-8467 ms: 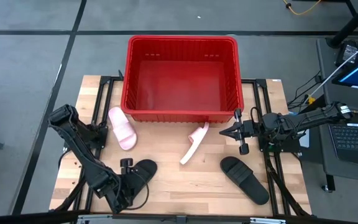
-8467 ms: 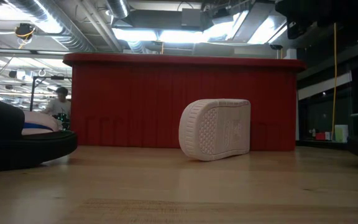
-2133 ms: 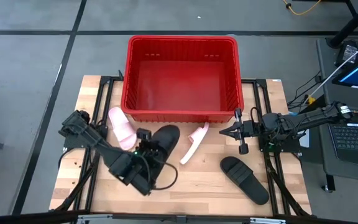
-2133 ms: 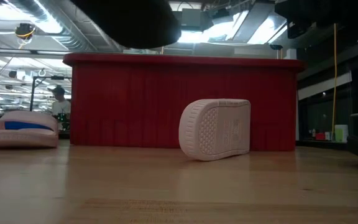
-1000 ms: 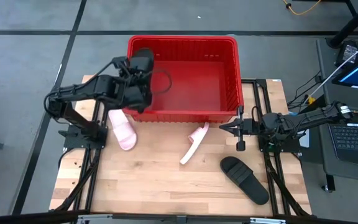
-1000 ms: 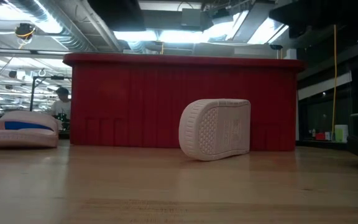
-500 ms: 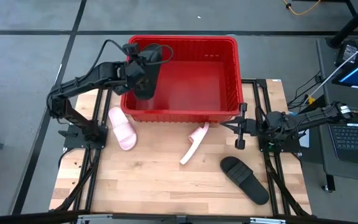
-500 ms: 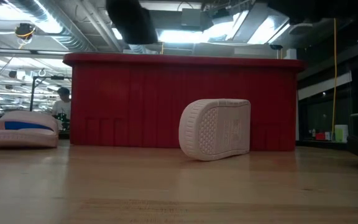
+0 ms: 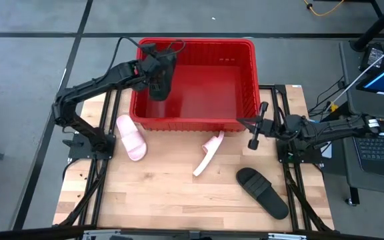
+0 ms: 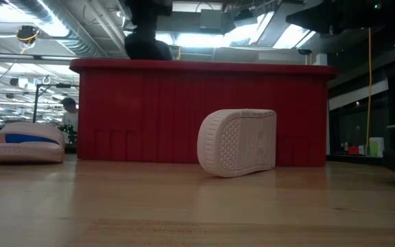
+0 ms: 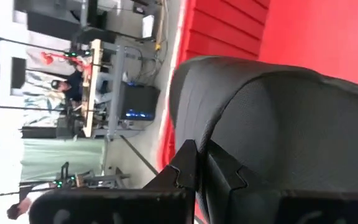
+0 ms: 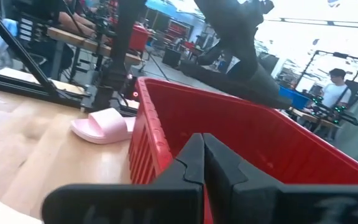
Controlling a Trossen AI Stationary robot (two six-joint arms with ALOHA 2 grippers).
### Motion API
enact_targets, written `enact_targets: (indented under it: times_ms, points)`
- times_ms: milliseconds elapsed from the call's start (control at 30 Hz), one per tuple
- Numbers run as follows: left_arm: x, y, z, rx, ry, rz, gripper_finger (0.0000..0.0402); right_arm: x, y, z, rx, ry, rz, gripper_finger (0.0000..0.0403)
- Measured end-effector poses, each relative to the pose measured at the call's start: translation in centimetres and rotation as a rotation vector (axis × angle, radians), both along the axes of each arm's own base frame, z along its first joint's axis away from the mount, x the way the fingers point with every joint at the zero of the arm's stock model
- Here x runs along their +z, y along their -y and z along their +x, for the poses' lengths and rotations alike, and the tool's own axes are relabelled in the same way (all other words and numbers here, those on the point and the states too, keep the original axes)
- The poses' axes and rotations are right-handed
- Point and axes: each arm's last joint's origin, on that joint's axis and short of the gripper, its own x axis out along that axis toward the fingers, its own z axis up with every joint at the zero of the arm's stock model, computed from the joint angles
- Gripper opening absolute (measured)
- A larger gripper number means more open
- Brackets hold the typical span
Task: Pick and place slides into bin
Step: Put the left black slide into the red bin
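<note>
the left claw (image 9: 157,79) was up over the big bright red plastic bin (image 9: 245,100) with the slotted walls, at the bin's left end, with its fingers clamped on a matte black slide sandal (image 9: 160,81). the sandal hung inside the bin's outline in the high view. in the low view the same black shape (image 10: 147,42) poked up just above the bin's rim (image 10: 197,66) on the left. the left wrist view was mostly filled with the black sandal (image 11: 291,137) against the red wall (image 11: 235,25), and the claw's fingers were pressed onto the sandal's edge.

the right claw (image 9: 253,133) hung off the bin's front right corner, above the wooden bench (image 9: 179,200), fingers pressed together and holding nothing. in its own wrist view the fingertips (image 12: 202,155) met in front of the bin's corner (image 12: 160,143).

three slides were on the bench. one pale pink slide (image 9: 131,137) lay flat near the bin's front left corner, and showed at the far left of the low view too (image 10: 25,143). the second pink slide (image 9: 209,152) stood on its side, one end right up against the bin's front wall, with its patterned sole (image 10: 238,143) facing the low camera. the other black slide (image 9: 263,192) lay flat toward the front right of the bench, well apart from the bin.

a person (image 10: 66,113) was visible way back in the room.
</note>
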Motion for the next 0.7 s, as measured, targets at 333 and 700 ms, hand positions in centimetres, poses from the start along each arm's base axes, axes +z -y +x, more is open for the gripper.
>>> enact_targets:
  times_ms: [333,700]
  points:
    - [-3.5,-2.6,-0.3,0.06,0.026,0.011,0.0004,-0.1,0.6,0.0,-0.039,-0.011,0.0,0.0006]
    - [-7.7,-3.3,-0.4,0.085,0.008,-0.006,0.0004,-0.2,1.2,0.0,-0.077,-0.02,-0.001,0.0006]
